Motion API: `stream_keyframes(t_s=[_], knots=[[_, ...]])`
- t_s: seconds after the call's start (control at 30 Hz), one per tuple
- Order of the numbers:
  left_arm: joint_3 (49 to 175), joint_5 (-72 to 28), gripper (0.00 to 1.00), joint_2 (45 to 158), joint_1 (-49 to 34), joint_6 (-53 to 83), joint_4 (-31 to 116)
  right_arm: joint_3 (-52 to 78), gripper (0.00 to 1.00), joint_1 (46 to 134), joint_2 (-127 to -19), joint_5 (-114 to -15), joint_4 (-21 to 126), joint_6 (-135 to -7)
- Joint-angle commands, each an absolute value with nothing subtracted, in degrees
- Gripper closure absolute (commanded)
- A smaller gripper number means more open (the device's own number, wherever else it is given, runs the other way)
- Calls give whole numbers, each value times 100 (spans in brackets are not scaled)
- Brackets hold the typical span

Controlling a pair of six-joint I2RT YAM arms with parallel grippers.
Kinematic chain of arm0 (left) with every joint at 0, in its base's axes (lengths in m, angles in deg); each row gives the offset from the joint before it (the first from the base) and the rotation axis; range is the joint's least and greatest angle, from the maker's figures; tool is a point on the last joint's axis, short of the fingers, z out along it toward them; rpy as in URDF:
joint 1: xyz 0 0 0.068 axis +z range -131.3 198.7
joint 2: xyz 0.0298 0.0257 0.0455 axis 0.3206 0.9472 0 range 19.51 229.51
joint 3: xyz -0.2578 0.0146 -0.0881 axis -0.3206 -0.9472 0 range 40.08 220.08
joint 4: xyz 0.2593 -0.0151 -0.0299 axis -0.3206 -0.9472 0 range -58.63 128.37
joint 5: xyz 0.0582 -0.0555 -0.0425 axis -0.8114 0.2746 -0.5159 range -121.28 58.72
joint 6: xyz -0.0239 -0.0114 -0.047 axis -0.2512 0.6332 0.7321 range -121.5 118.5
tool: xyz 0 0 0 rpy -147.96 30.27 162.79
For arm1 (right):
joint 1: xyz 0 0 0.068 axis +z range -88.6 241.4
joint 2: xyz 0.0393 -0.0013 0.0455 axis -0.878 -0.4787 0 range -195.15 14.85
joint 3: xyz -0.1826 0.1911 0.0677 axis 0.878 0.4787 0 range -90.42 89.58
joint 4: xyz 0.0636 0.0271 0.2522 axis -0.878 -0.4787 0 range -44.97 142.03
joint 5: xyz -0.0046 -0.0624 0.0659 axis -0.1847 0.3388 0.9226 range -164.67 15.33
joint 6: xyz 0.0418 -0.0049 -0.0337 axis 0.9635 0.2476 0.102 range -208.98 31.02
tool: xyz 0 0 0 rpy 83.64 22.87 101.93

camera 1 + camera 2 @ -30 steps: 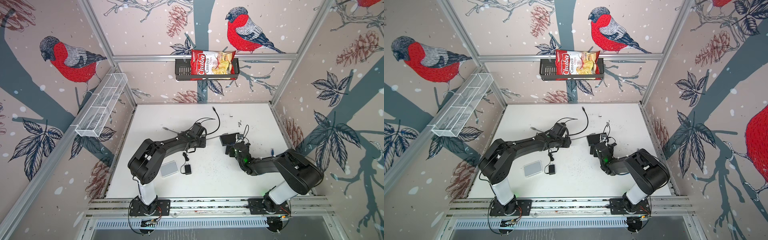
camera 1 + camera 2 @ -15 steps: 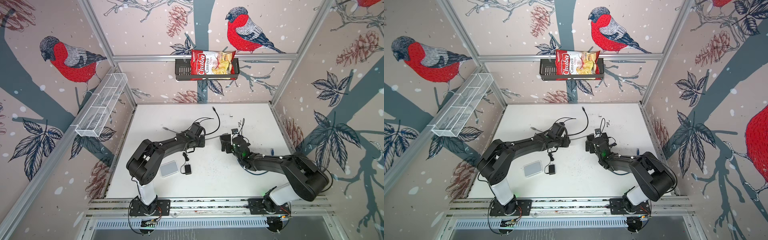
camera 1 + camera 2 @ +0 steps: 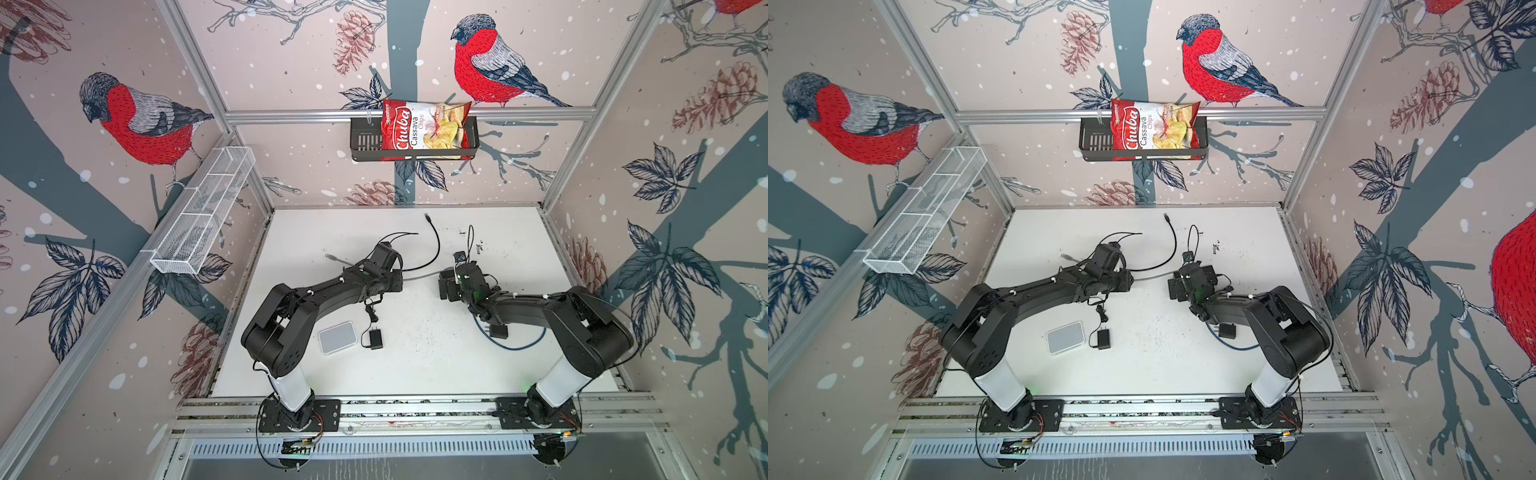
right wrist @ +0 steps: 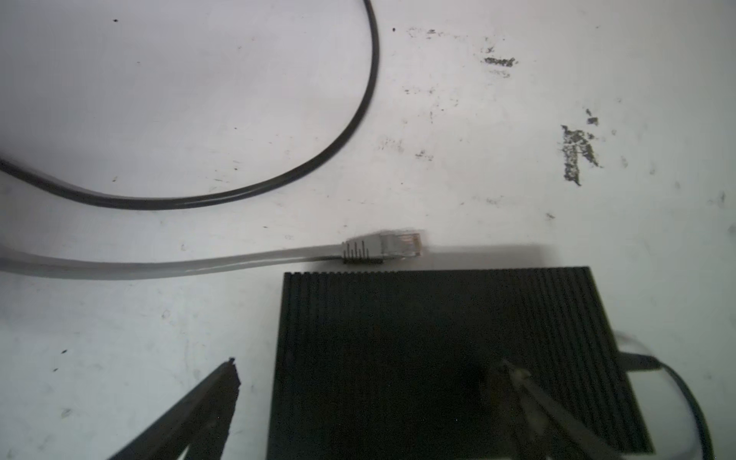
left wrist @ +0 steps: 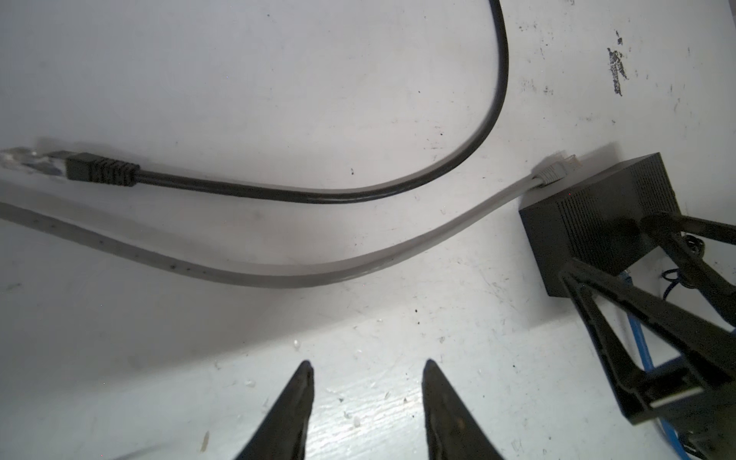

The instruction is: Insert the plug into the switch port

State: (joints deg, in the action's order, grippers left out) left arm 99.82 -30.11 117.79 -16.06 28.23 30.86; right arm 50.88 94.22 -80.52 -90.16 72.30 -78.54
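Note:
The switch point(image 4: 438, 318) is a black ribbed box lying flat on the white table point(image 3: 415, 361), right of centre. The plug point(image 4: 398, 244) is a clear connector on a flat grey cable point(image 5: 278, 280); it lies on the table beside the switch's far edge, outside any port. My right gripper point(image 4: 372, 368) is open wide, one finger over the switch's top and the other off its side above the table. My left gripper point(image 5: 367, 366) is open and empty, just short of the grey cable. In both top views the two grippers point(image 3: 400, 279) point(image 3: 1177, 286) face each other across bare table and the grey cable.
A black cable point(image 5: 358, 197) with a black plug point(image 5: 99, 172) curves behind the grey one. A white box point(image 3: 337, 336) and a black power adapter point(image 3: 376, 338) lie near the front left. A blue cable point(image 3: 515, 345) loops under the right arm. Baskets hang on the walls.
My right gripper has moved back and to the left, from in front of the switch to over it. The left arm has barely moved.

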Motion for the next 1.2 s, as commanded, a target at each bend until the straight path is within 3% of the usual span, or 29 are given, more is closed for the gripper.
stream_keyframes(t_s=[0.0, 0.63, 1.17], knots=[[9966, -3076, 54, 11711, -1584, 2772, 3187, 4968, 1, 9198, -8064, -8946, 7006, -7786], [9817, -3119, 48, 11543, -1547, 2769, 3217, 3853, 0, 8378, -8934, -8607, 6394, -7468], [9756, -3097, 47, 11433, -1514, 2766, 3301, 4126, 1, 9235, -8155, -9275, 5214, -7087]])
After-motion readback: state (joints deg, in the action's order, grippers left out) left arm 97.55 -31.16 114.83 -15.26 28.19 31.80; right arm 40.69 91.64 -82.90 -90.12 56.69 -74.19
